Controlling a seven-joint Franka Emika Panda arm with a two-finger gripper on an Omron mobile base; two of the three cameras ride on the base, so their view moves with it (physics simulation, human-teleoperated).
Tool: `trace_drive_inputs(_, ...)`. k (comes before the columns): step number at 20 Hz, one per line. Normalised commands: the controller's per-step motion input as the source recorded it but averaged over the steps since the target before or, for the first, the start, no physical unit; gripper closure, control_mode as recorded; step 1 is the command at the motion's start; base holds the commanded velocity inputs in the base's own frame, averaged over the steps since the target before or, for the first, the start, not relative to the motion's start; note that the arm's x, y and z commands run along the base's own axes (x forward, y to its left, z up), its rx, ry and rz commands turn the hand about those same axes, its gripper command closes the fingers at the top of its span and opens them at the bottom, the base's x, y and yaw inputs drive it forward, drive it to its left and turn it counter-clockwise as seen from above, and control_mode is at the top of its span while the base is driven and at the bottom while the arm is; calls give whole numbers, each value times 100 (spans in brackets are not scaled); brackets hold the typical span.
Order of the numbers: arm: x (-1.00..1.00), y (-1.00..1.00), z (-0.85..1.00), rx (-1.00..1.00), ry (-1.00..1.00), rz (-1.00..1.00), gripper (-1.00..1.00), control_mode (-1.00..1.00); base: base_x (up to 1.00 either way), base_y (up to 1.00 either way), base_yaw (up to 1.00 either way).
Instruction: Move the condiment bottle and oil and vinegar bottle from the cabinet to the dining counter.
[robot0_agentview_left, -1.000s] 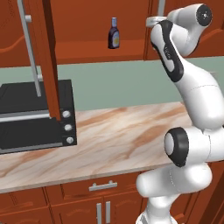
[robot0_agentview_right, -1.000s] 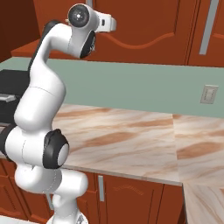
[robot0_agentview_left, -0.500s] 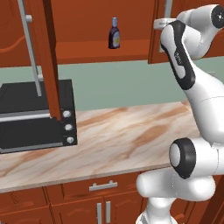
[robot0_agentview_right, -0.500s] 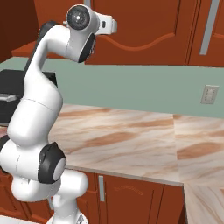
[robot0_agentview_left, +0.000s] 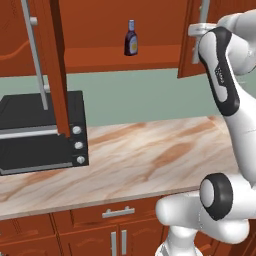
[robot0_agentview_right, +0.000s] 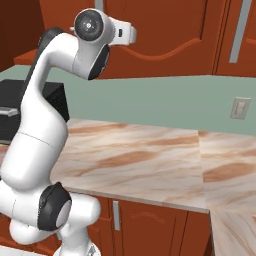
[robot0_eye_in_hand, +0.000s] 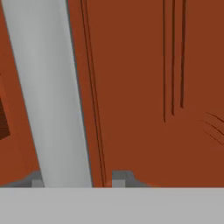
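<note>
Cabinet (robot0_agentview_left: 100, 30): both doors swung open, giving access to the shelf. Condiment bottle (robot0_agentview_left: 131, 39): upright on that shelf, untouched. Gripper (robot0_eye_in_hand: 78, 178): fingertips straddling the right door's silver bar handle (robot0_eye_in_hand: 48, 92); whether clamped or released cannot be told. Toaster oven (robot0_agentview_left: 42, 131): on the marble counter (robot0_agentview_left: 150, 155).

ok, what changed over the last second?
The arm swung right and back, drawing the right cabinet door slightly wider. The tool straddles its handle, a gap showing beside one finger. The condiment bottle stayed on its shelf.
</note>
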Motion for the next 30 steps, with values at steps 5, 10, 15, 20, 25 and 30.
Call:
trace_drive_inputs(5, -56, -64, 9, 5, 0, 0, 100, -100, 0, 0, 0)
trace_drive_inputs(10, -55, -62, 10, 5, 0, 0, 100, -100, 0, 0, 0)
trace_drive_inputs(15, -55, -63, 9, 5, 0, 0, 100, -100, 0, 0, 0)
trace_drive_inputs(20, -55, -63, 9, 5, 0, 0, 100, -100, 0, 0, 0)
trace_drive_inputs(25, -57, -65, 8, 6, 0, 0, 100, -100, 0, 0, 0)
trace_drive_inputs(30, -59, -60, 5, 6, 0, -1, 100, -100, 0, 0, 0)
